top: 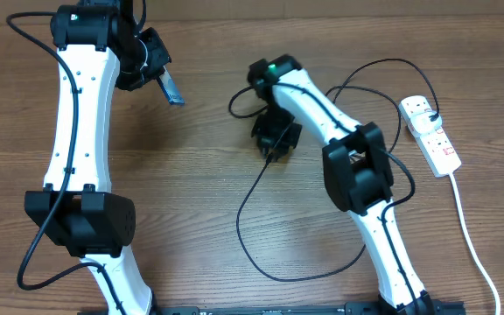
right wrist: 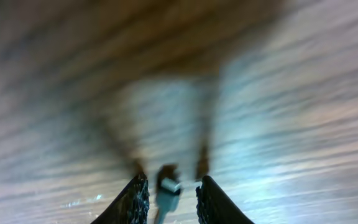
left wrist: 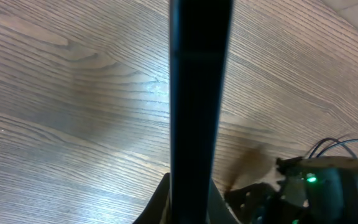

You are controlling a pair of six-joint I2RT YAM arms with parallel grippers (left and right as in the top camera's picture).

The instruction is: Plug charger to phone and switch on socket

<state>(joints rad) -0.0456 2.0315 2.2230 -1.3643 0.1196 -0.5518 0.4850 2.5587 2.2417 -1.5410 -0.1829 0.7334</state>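
Observation:
The phone point(top: 171, 89) is held off the table at the upper left, my left gripper point(top: 153, 68) shut on it. In the left wrist view the phone point(left wrist: 201, 93) is a dark upright bar, seen edge-on, rising from between the fingers point(left wrist: 161, 198). The charger's black cable point(top: 245, 206) loops over the table from the white socket point(top: 433, 133) at the right. My right gripper point(top: 274, 140) hangs over the cable near the table's middle. In the right wrist view the right gripper point(right wrist: 173, 180) is open, and the connector tip point(right wrist: 169, 186) lies between the fingers with a gap on each side.
The socket's thick white cord point(top: 472, 245) trails toward the front right edge. The right arm point(left wrist: 316, 183), with a green light on it, shows at the lower right of the left wrist view. Bare wood point(top: 199, 192) lies between the two arms.

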